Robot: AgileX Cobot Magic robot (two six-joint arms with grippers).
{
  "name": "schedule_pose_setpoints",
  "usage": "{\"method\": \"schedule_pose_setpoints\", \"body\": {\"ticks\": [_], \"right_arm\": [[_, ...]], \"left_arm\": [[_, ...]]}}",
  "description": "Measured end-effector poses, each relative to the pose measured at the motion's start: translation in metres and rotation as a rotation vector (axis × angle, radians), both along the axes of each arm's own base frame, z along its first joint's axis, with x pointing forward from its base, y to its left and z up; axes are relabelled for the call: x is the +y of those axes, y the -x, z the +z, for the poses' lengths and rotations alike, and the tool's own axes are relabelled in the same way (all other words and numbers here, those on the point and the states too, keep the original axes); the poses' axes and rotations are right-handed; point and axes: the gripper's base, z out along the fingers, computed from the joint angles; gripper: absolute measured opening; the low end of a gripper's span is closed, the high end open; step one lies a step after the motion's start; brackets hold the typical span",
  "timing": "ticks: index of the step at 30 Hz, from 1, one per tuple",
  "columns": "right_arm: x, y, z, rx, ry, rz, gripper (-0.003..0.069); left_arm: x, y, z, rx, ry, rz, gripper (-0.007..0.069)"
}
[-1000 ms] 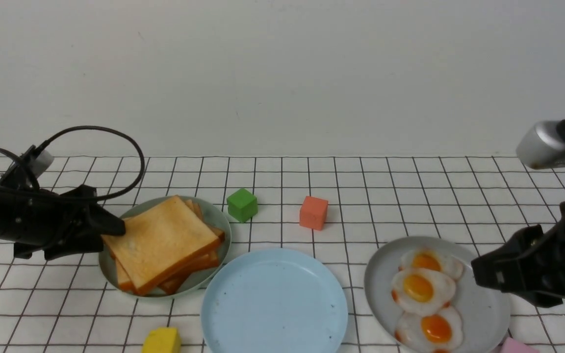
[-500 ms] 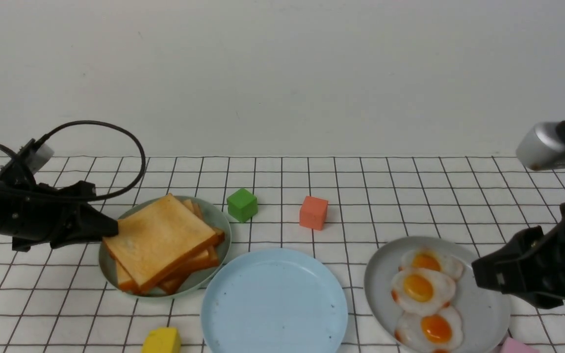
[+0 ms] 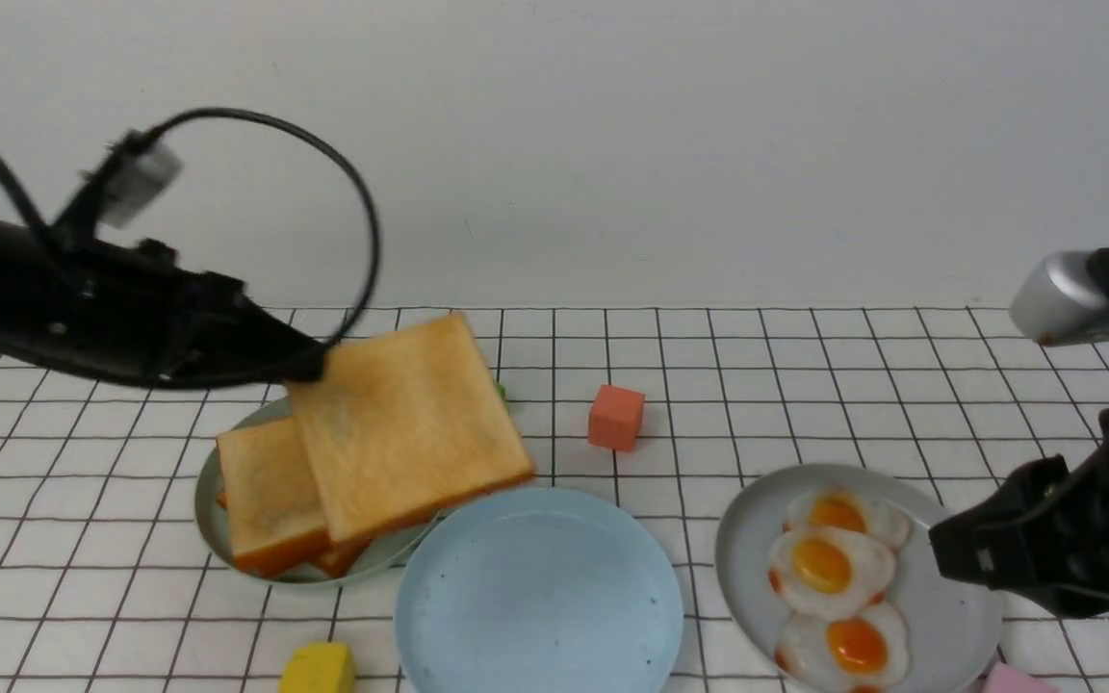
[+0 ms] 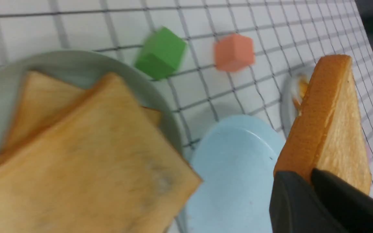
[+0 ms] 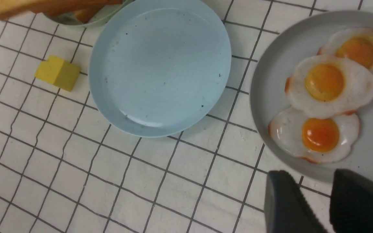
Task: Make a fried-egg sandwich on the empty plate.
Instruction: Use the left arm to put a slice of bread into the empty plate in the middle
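My left gripper (image 3: 309,364) is shut on the corner of a golden-brown toast slice (image 3: 407,423) and holds it in the air above the pale green plate (image 3: 211,505), tilted toward the light-blue plate (image 3: 538,587). In the left wrist view the held toast (image 4: 329,123) stands on edge between the jaws, over the light-blue plate (image 4: 235,174). More toast (image 3: 270,500) stays stacked on the green plate. Three fried eggs (image 3: 829,568) lie on the grey plate (image 3: 949,616). My right gripper (image 5: 312,197) is open and empty, beside the grey plate's edge.
A green cube (image 4: 160,53), mostly hidden behind the held toast in the front view, and an orange cube (image 3: 615,418) sit behind the plates. A yellow block (image 3: 319,669) lies at the front left and a pink block (image 3: 1017,679) at the front right.
My left gripper has lifted the top toast slice off the stack and moved up and to the right with it. The right arm has stayed in place.
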Motion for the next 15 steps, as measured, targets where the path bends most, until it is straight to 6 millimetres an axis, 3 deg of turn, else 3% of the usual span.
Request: {"method": "schedule_pose_setpoints", "body": {"ticks": [1, 2, 3, 5, 8, 15], "right_arm": [[0.000, 0.000, 0.000, -0.001, 0.001, 0.000, 0.0241], [0.000, 0.000, 0.000, -0.001, 0.001, 0.000, 0.0241], [0.000, 0.000, 0.000, -0.001, 0.001, 0.000, 0.0241], [0.000, 0.000, 0.000, -0.001, 0.002, 0.000, 0.0241], [0.000, 0.000, 0.000, -0.001, 0.002, 0.000, 0.0241], [0.000, 0.000, 0.000, 0.002, 0.004, 0.001, 0.0241]], "left_arm": [[-0.020, -0.001, -0.008, 0.016, -0.006, -0.053, 0.0050], [-0.020, -0.001, -0.009, 0.018, -0.009, -0.053, 0.0050], [-0.040, -0.001, -0.018, 0.032, -0.025, -0.104, 0.0050], [-0.060, -0.002, -0.035, 0.049, -0.064, -0.145, 0.0050], [-0.073, -0.006, -0.053, 0.061, -0.107, -0.158, 0.0050], [-0.076, -0.016, -0.078, 0.083, -0.146, -0.105, 0.0055]]}}
